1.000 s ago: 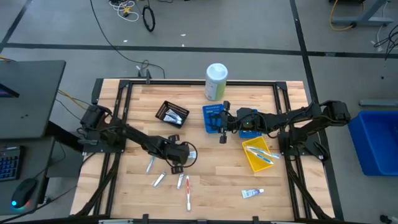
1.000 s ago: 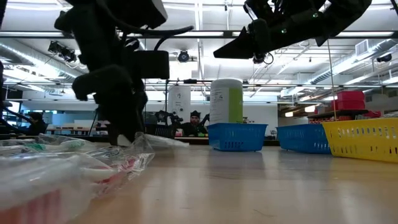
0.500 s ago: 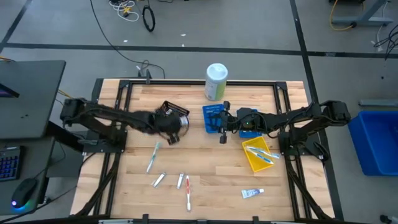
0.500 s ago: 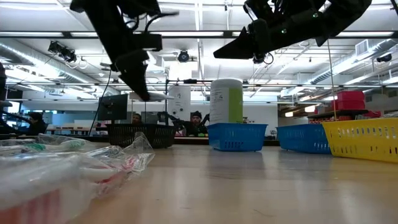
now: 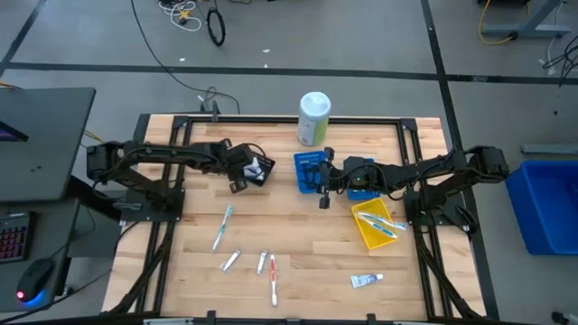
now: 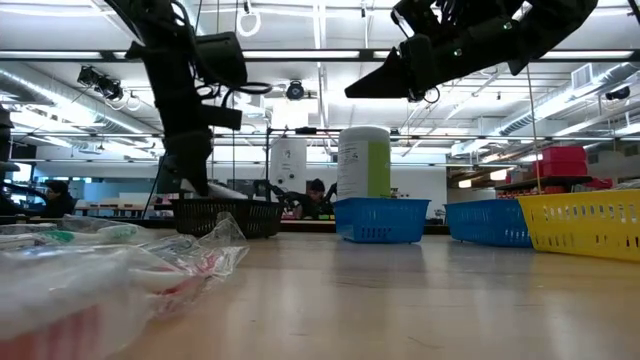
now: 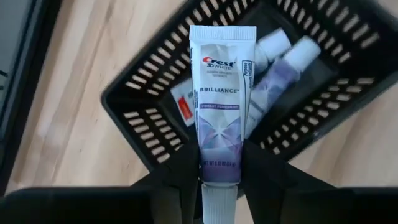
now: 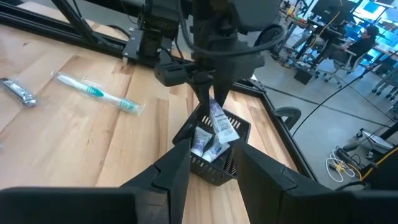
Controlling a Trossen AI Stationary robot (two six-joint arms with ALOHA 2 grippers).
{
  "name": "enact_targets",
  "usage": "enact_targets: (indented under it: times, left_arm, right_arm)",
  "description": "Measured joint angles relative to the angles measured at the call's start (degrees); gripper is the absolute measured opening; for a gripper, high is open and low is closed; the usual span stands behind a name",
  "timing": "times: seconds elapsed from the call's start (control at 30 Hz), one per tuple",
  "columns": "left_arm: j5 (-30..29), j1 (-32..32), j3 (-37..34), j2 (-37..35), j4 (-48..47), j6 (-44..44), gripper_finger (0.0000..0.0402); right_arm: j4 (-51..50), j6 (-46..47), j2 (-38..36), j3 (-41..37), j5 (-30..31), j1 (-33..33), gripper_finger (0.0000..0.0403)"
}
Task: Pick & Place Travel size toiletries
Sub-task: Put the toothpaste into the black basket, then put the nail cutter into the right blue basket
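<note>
Near desk edge: a white tube (image 5: 367, 281) lies flat, long axis across the desk; a red toothbrush (image 5: 272, 280) and two small wrapped items (image 5: 229, 262) lie nearby, apart from each other.
Mid desk: a pale-blue toothbrush (image 5: 221, 227) lies slanted, well clear of every bin.
Yellow bin (image 5: 364, 233): holds toothbrushes in pale blue and white.
Black bin (image 7: 134, 102): holds two white tubes with purple print and a small item with a red label.
Left gripper (image 7: 220, 163): over the black bin; jaws pinch the cap end of a toothpaste tube (image 7: 221, 102), long axis straight out from the jaws, flat crimped end aimed away, over the bin.
Blue bin (image 5: 307, 169): contents not clear.
Right gripper (image 5: 322, 188): held high over the blue bin; jaws spread, nothing between them.
Far edge: tall white-and-green canister (image 5: 313, 119) upright behind the blue bin.
</note>
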Motion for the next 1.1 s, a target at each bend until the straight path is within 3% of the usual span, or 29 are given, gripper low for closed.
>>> enact_targets:
  times: [0.43, 0.6, 0.73, 1.1]
  left_arm:
    - [0.47, -0.26, -2.0, 0.0, 5.25, -0.26, 0.0159]
    - [5.12, -1.81, -2.0, -0.1, 8.82, -2.91, 0.0169]
    - [8.04, -5.25, -0.96, -0.15, 10.91, -3.43, 0.0164]
    - [4.46, -18.81, 2.63, -0.17, 12.19, -17.63, 0.0144]
  right_arm:
    - [-0.09, 0.0, 0.0, 0.0, 0.02, 0.0, 0.0135]
    - [-0.09, 0.0, 0.0, 0.0, 0.04, 0.0, 0.0134]
    - [-0.1, 0.0, 0.0, 0.0, 0.04, 0.0, 0.0135]
    - [-0.09, 0.0, 0.0, 0.0, 0.07, 0.0, 0.0134]
